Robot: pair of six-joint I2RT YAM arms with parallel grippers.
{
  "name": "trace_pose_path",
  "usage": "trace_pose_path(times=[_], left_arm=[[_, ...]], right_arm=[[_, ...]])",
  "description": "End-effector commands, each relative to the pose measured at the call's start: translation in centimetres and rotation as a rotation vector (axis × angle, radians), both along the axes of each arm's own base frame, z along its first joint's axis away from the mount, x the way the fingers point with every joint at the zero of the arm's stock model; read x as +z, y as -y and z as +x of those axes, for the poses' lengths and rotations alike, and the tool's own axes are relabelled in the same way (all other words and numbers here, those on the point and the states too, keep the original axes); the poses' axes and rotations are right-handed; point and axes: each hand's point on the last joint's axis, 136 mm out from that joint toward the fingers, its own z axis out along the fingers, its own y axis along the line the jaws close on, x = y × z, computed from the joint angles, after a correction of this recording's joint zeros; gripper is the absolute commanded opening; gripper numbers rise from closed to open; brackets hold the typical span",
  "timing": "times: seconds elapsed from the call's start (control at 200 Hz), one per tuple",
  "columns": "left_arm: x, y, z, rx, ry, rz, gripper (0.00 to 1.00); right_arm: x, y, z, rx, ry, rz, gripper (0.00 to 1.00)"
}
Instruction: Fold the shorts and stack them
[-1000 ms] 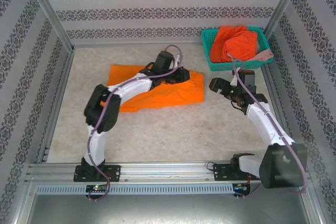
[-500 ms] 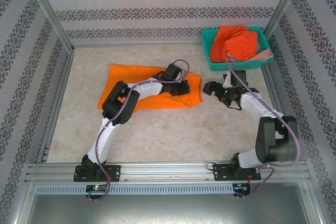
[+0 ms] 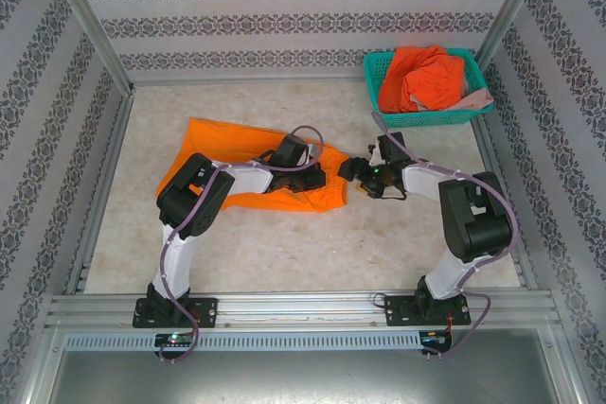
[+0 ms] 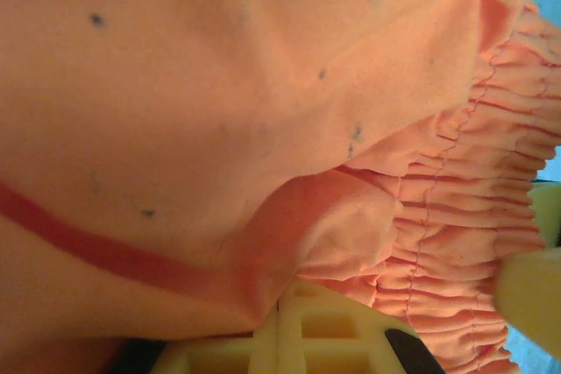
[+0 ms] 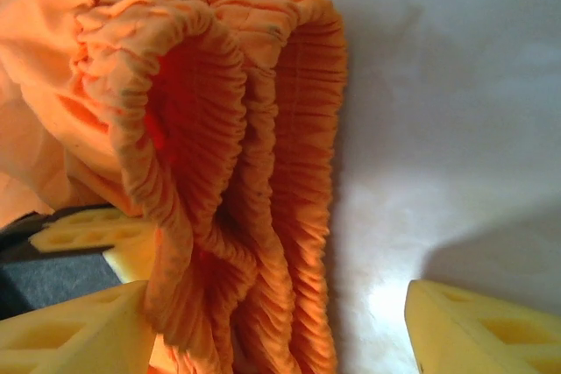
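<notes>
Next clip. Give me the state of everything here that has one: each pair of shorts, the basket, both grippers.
teal basket: upright, at the table's far right corner.
yellow-orange shorts: on the table, unfolded, waistband bunched at the right end.
red-orange shorts: crumpled in the teal basket.
pink shorts: in the teal basket, hanging over its rim.
left gripper: shut on the yellow-orange shorts.
right gripper: open, the waistband between its fingers.

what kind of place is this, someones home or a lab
Most likely a robot test cell in a lab: an aluminium frame boxes in the table, patterned panels wall it off, and the left arm and right arm are bolted to a rail at its near edge.
</notes>
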Motion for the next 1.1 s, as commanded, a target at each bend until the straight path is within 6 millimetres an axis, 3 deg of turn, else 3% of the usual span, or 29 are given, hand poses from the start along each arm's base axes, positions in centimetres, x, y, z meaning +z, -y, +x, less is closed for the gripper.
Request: trace_pose_path(times=[0.0, 0.315, 0.575, 0.819, 0.959, 1.044, 1.094], left_arm=[[-4.5, -2.4, -2.3, 0.042, -0.119, 0.115, 0.04], [-5.3, -2.5, -2.6, 0.04, -0.128, 0.112, 0.04], [-5.5, -2.5, -2.6, 0.042, -0.132, 0.108, 0.04], [-5.3, -2.3, -2.4, 0.048, -0.124, 0.097, 0.04], [-3.4, -2.5, -1.8, 0.062, -0.074, 0.085, 0.07], [-0.5, -3.1, -1.0, 0.08, -0.007, 0.069, 0.16], [1.8, -3.7, -0.6, 0.093, 0.031, 0.044, 0.23]], right_arm=[[0.7, -1.3, 1.5, -0.035, 0.027, 0.071, 0.72], [-0.2, -2.1, 2.0, -0.06, 0.012, 0.116, 0.62], [-1.1, -2.2, 1.6, -0.066, -0.014, 0.106, 0.61], [-1.1, -4.2, 1.4, -0.047, -0.019, 0.139, 0.37], [-2.1, -3.3, 1.3, -0.052, -0.028, 0.067, 0.13], [-2.1, -2.0, 1.1, -0.037, -0.026, -0.019, 0.02], [-1.8, -1.0, 0.9, -0.03, -0.032, -0.063, 0.0]])
